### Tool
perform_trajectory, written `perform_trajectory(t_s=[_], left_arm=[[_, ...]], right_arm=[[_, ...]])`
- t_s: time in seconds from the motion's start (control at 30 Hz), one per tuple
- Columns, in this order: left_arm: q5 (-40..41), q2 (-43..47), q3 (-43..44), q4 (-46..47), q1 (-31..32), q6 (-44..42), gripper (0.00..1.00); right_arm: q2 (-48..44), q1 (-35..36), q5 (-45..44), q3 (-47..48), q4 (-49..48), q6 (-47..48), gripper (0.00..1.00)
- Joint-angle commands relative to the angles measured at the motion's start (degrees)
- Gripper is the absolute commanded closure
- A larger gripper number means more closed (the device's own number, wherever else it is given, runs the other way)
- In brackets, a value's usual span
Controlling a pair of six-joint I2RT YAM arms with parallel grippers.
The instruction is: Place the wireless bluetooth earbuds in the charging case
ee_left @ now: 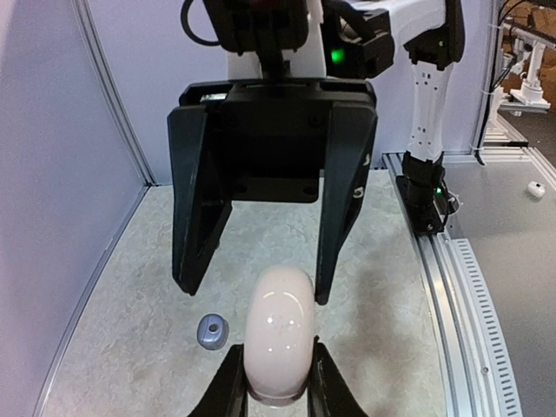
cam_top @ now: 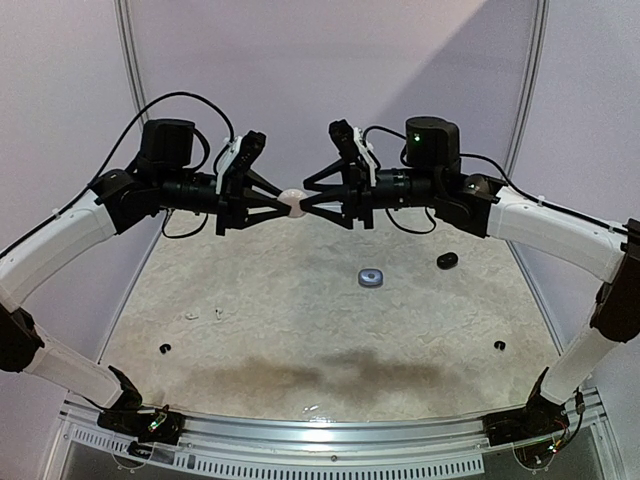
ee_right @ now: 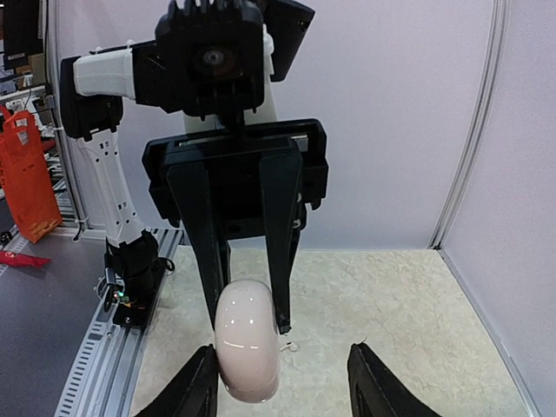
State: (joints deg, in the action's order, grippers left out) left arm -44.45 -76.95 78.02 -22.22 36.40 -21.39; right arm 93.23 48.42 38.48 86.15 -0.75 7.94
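Your left end effector (ee_left: pixel 278 382) pinches the white charging case (ee_left: pixel 280 321) in mid-air, and the right end effector (ee_right: pixel 284 382) stands open astride it. You're likely at lid-opening, so close the right on the lid; a black earbud (cam_top: pixel 165 348) waits on the table (cam_top: pixel 300 340).

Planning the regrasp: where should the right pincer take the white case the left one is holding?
Grip the rounded free end of the white case, head-on from opposite the left pincer, which clamps the other end. The oblong case sticks out level toward the right pincer, whose open jaws straddle that end.
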Motion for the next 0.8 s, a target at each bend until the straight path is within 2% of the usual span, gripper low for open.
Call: perform_trajectory(t_s=[0.0,0.23,0.37,0.4,0.43,0.47,0.5,0.53,0.6,0.63,0.77], left_arm=[[0.2,0.0,1.3,-1.9,1.0,-1.0,1.00],[0.4,-0.3,1.9,-2.4,1.2,-1.5,1.00],[0.4,-0.3,1.9,-2.0,1.3,-0.9,0.99],[0.5,-0.2,1.6,-1.4,1.2,0.0,0.86],[0.8,0.1,1.0,-0.6,1.1,1.4,0.60],[0.9,0.4,0.2,0.5,0.9,2.9,0.40],[0.6,0.8,-0.7,1.2,0.7,3.9,0.28],[0.2,1.3,-1.9,2.2,0.5,4.5,0.21],[0.1,2.7,-5.2,6.0,0.1,6.7,0.21],[0.2,3.3,-6.7,8.7,0.1,8.0,0.25],[0.3,3.0,-9.4,18.9,0.4,15.4,0.56]], right_arm=[[1.6,0.2,2.6,1.8,3.0,0.0,0.50],[2.7,0.2,3.0,2.8,3.5,-0.1,0.85],[2.7,0.3,2.8,3.1,4.0,0.3,0.95],[2.6,0.2,2.7,3.0,3.8,0.2,0.96],[2.4,0.2,2.8,2.7,3.3,0.2,0.96],[2.1,0.2,2.6,2.3,2.6,-0.1,0.97],[1.5,0.1,2.4,1.7,1.6,-0.2,0.98],[0.9,-0.2,2.3,0.8,-0.4,-0.6,0.98],[-0.6,-0.9,2.3,-1.3,-5.1,-2.7,0.99],[-1.1,-1.1,2.5,-2.4,-7.2,-3.9,0.99],[-1.6,-1.1,3.2,-2.5,-8.8,-5.3,1.00]])
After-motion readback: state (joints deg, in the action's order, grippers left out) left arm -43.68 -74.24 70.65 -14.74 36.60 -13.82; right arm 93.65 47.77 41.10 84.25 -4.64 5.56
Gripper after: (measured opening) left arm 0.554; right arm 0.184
